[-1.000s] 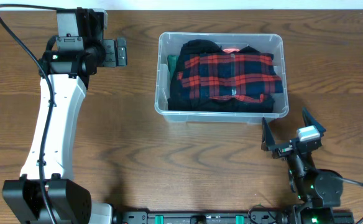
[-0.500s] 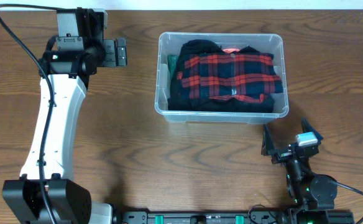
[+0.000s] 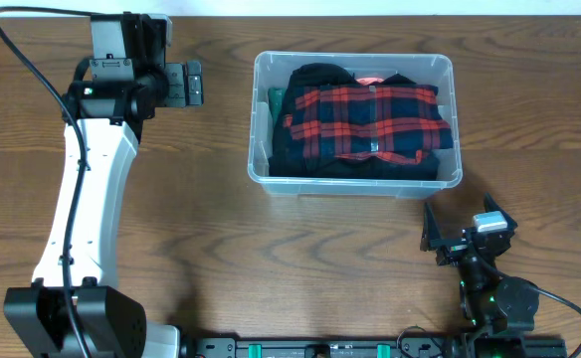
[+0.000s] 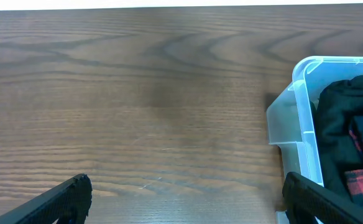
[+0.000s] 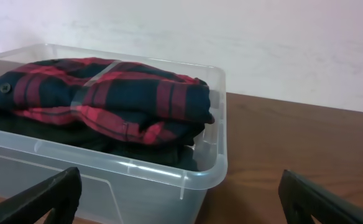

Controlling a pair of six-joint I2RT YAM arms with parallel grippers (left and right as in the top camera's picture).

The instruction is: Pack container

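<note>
Overhead view shows a large clear rectangular plastic container [image 3: 259, 119] in the upper centre-right of a brown wooden tabletop [image 3: 271, 259]. It holds a folded red-and-navy plaid shirt [image 3: 365, 121] lying on dark clothes. The left tool [image 3: 195, 83], upper left, and the right tool [image 3: 460, 211], lower right, are both released and grasp nothing.

setting: robot lab bench | cues: robot arm [image 3: 82, 189], wood table [image 3: 271, 259], plain white wall [image 5: 231, 37]
</note>
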